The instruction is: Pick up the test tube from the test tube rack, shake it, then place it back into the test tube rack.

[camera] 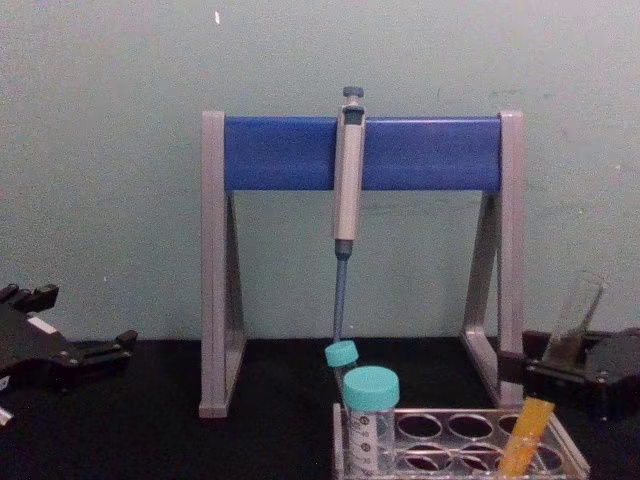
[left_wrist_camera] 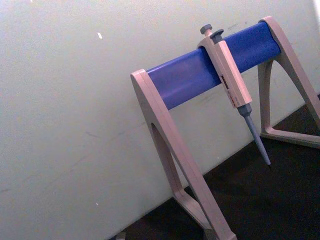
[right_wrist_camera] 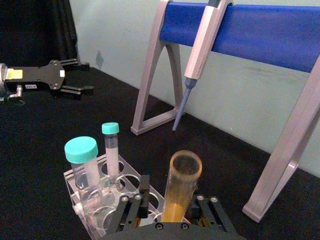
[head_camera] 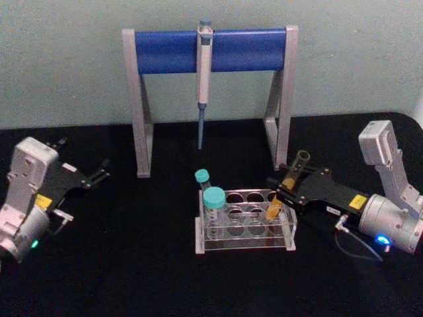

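orange-yellow liquid fills the lower half of the test tube [head_camera: 285, 191], which leans with its open mouth tipped back and to the right, its foot seemingly still in the right-end hole of the test tube rack [head_camera: 243, 242]. the right gripper [head_camera: 285, 189] is clamped around its middle. open air lies above; the pipette stand [head_camera: 208, 49] stands well behind. the left gripper [head_camera: 102, 173] idles far left, fingers apart.
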{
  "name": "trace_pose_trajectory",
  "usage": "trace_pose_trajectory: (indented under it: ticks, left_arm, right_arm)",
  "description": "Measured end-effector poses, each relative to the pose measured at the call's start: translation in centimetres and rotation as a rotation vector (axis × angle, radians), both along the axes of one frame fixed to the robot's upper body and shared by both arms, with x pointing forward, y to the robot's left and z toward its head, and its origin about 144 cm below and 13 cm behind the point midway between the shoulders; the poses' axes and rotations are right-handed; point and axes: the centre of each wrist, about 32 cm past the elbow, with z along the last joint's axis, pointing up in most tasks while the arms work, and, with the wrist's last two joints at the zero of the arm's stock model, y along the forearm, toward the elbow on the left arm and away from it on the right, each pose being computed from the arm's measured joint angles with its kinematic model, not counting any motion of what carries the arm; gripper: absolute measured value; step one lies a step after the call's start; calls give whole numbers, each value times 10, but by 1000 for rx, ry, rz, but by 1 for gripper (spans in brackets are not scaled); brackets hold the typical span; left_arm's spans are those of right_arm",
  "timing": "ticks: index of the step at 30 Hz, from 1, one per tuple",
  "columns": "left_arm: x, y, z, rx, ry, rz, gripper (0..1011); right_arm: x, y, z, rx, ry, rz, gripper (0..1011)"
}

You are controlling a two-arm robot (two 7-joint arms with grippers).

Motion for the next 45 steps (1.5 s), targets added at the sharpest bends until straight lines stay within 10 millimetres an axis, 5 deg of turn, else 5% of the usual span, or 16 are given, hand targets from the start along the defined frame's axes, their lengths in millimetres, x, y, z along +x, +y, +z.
trace_pose_trajectory:
  ticks: [19,45]
  left_arm:
    - [0,0,0,0,0,0,1002]
    - [0,0,0,0,0,0,1001]
  right_arm:
    - [-2,1,2,3,-11,-2,994]
    - [-29,-2,29,99,-93,-65,1000]
